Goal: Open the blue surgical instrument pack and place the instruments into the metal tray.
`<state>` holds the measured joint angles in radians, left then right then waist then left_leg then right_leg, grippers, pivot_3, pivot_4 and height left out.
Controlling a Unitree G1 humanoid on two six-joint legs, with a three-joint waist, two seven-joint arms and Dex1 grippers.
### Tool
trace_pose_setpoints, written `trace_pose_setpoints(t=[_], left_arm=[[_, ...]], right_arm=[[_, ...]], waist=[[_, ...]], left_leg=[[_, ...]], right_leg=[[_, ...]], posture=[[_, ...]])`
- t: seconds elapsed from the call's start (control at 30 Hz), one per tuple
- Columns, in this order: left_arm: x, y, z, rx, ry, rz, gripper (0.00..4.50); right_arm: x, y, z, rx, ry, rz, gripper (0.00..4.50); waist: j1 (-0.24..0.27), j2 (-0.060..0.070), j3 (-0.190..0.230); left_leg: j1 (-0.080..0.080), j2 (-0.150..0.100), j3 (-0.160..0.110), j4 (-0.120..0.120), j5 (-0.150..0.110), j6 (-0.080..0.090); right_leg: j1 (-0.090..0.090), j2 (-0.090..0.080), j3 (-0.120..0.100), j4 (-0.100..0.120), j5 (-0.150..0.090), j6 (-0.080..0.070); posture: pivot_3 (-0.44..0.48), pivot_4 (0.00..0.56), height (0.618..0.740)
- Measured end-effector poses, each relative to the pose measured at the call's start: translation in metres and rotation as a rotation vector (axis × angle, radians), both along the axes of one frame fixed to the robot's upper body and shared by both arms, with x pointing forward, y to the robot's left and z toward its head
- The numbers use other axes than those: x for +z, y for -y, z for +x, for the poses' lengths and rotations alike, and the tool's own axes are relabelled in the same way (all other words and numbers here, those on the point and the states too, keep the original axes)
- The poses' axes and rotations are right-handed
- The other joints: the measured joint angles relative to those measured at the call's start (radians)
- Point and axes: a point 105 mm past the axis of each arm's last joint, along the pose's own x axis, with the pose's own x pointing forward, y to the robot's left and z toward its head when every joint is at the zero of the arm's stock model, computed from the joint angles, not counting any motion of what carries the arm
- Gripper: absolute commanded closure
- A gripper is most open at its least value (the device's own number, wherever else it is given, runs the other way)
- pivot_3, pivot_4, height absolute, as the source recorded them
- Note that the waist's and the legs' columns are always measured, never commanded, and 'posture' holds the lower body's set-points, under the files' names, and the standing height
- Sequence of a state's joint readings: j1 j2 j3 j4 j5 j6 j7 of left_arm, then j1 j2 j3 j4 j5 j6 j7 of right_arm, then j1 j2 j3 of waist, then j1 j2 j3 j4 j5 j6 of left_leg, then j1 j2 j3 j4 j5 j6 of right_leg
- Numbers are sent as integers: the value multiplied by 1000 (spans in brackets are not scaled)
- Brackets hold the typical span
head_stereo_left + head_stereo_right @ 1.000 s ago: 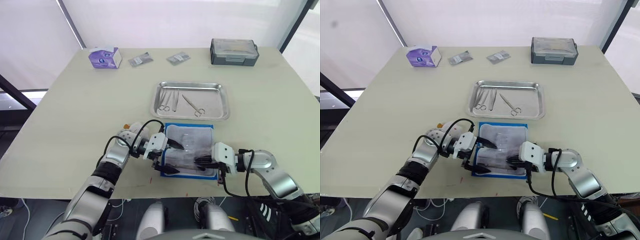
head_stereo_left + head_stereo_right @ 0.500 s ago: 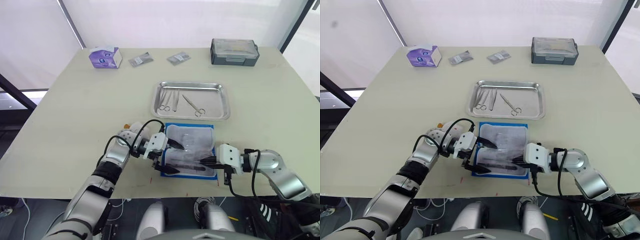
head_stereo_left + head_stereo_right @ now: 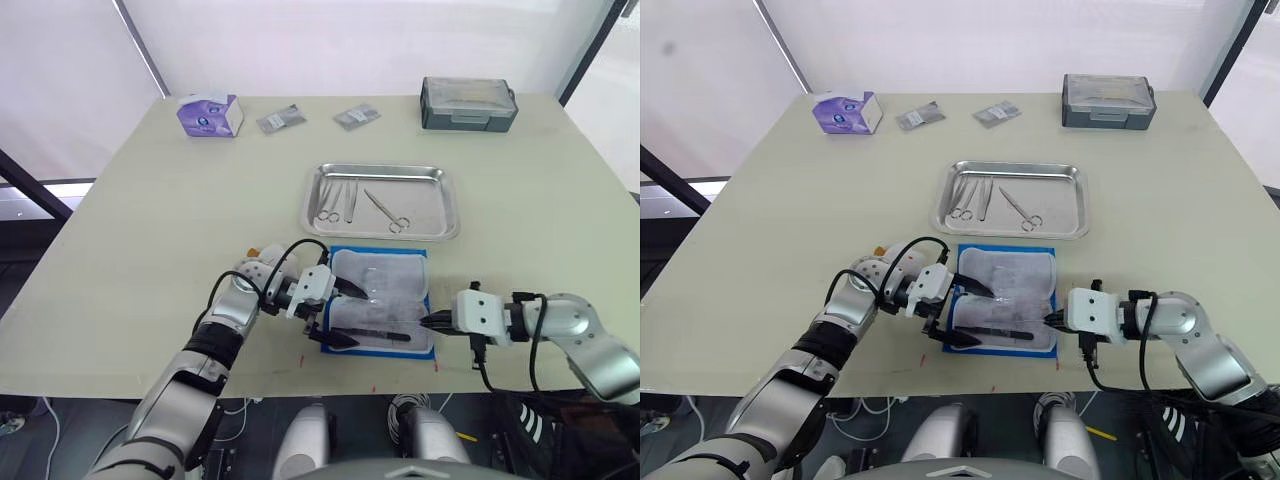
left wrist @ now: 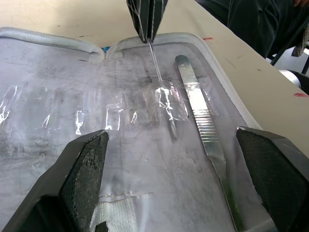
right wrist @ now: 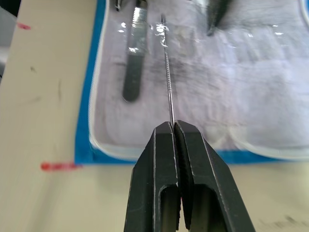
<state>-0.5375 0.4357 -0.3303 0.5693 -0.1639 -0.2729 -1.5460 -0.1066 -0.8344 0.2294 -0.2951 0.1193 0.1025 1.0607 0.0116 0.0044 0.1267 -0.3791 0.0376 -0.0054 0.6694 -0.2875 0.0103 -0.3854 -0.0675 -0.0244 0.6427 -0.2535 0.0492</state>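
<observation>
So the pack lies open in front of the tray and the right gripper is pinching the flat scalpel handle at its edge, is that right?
Not quite. The right gripper is shut on the thin needle-like probe, not the flat scalpel handle, which lies loose beside it; the right wrist view shows this. The pack does lie open in front of the tray.

The left gripper point(image 4: 171, 179) stood wide open over the pack's lining point(image 4: 58, 121); the right gripper point(image 4: 147, 17) pinched a thin probe point(image 4: 161, 79) beside a flat handle point(image 4: 203, 130).

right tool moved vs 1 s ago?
Yes. The right tool has pulled back toward the robot's right, from over the blue pack to just past its right edge, shut on a thin probe.
</observation>
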Motion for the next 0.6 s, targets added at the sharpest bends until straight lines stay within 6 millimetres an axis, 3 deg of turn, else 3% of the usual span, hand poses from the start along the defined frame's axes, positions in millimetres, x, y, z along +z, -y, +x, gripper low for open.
trace_pose_setpoints(t=[0.6], left_arm=[[0,1,0,-3,1,1,0]], right_arm=[[14,46,-11,-16,64,-94,4431]], waist=[[1,-1,0]], left_leg=[[0,0,0,0,0,0]], right_leg=[[0,0,0,0,0,0]], posture=[[0,150,727]])
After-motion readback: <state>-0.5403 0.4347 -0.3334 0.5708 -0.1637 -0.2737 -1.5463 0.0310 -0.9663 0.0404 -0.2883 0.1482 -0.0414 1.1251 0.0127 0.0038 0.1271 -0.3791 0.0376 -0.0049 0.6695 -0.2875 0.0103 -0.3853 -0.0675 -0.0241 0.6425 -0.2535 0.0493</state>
